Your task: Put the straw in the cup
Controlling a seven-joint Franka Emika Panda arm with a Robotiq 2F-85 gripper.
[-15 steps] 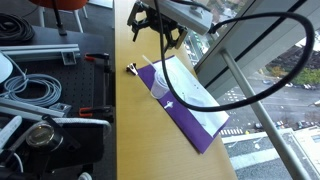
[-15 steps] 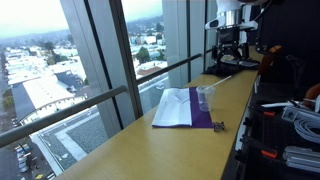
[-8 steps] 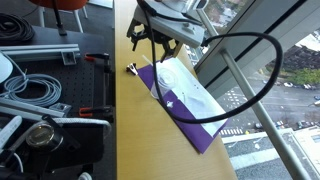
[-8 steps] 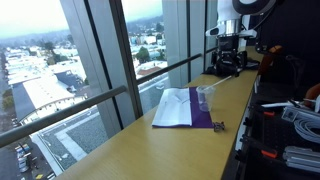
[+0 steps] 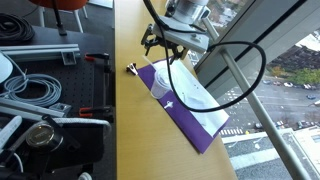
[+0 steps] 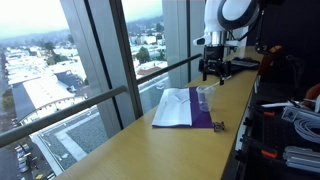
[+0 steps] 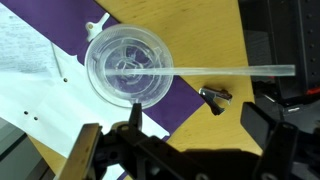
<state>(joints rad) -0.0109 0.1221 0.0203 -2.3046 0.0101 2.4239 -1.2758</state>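
The clear cup stands on a purple folder, seen from straight above in the wrist view. The thin pale straw slants upward and runs right from the cup over the wooden table. Its left end overlaps the cup's outline; I cannot tell whether it is inside. My gripper is open at the bottom edge, above table and folder, nothing between its fingers. In both exterior views the gripper hangs above and just beyond the cup.
A small metal object lies on the wood just off the folder's corner, under the straw's line. A white sheet covers part of the folder. A window wall borders the table on one side, and cables and clamps on the other.
The arm has shifted a little sideways and come lower. The gripper has stayed open. Cup, straw and folder have not moved.
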